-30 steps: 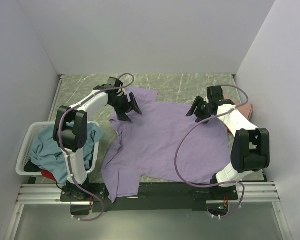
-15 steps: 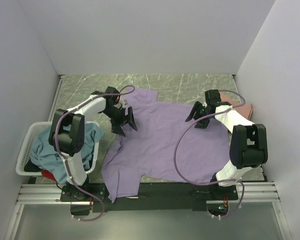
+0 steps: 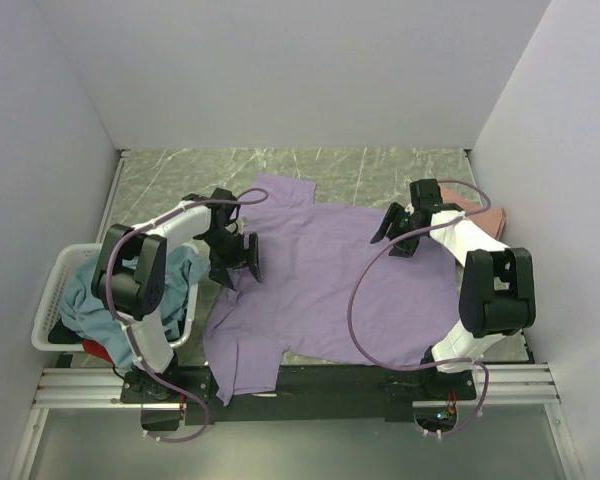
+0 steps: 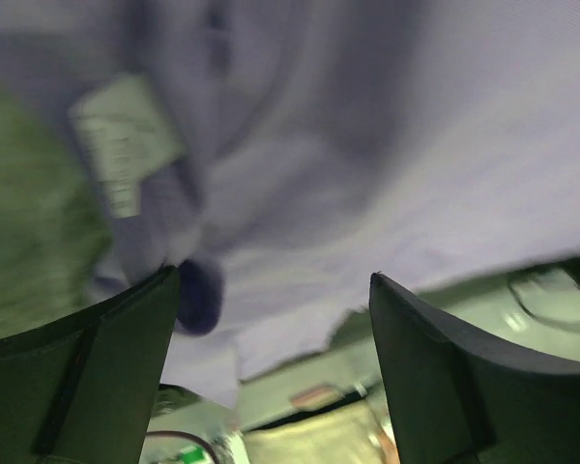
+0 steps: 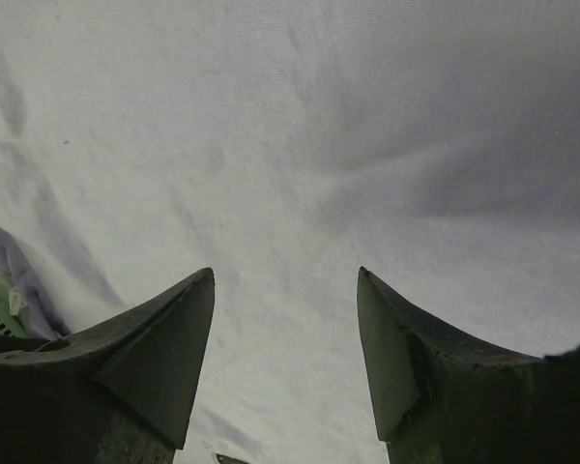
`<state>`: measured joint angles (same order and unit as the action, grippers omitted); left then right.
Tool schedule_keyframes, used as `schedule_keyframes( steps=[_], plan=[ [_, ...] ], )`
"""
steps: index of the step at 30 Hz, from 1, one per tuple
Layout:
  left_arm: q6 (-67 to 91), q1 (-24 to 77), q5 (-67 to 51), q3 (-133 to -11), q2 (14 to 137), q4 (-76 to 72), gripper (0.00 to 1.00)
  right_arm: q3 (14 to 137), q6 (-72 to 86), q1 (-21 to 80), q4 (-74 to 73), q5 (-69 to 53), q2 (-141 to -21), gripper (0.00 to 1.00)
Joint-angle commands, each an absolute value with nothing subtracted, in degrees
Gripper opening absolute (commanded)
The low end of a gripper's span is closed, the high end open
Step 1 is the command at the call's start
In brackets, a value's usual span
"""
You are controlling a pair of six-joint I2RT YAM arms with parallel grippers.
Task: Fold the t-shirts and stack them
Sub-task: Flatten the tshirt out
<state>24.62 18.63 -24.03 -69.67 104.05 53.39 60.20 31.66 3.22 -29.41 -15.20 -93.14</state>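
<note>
Lavender t-shirt lies spread out (slightly wrinkled); teal t-shirt bunched left.

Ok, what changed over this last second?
The left gripper drew back toward its own base along the left edge of the plain lavender-purple cloth t-shirt, jaws open, gripping nothing. The right gripper barely moved, also open over the shirt. The shirt itself lies as before.

Worktop is surfaced in a grey-green marble pattern with pale veins. It is enclosed by plain white panels: back wall, left wall, right wall. Aluminium rail frame is fitted along the near edge. Scene is lit evenly, softly.
</note>
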Motion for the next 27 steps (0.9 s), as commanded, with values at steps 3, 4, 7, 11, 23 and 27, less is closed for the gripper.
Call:
schedule_keyframes(
  steps=[3, 4, 7, 11, 23, 27],
  plan=[
    [25.13, 18.81, -6.35, -72.76, 99.15, 55.63, 0.85, 59.94, 31.02, 2.72, -28.48, -16.26, -93.16, 0.67],
    [25.31, 18.9, -3.28, -73.47, 98.79, 55.9, 0.85, 59.68, 30.94, 2.64, -28.3, -16.43, -93.25, 0.67],
    [25.93, 18.9, -0.1, -76.19, 98.7, 56.6, 0.86, 59.15, 31.2, 2.64, -27.69, -16.87, -93.6, 0.67],
    [25.93, 18.9, 5.08, -79.97, 100.1, 58.62, 0.87, 58.8, 31.11, 2.64, -27.34, -16.7, -93.87, 0.67],
    [29.43, 19.69, -5.78, -86.92, 101.07, 53.62, 0.87, 58.89, 30.24, 2.72, -27.42, -15.38, -94.66, 0.66],
    [32.69, 21.44, -15.01, -85.0, 102.65, 48.17, 0.87, 58.54, 30.5, 2.64, -27.25, -15.56, -95.36, 0.66]
  ],
)
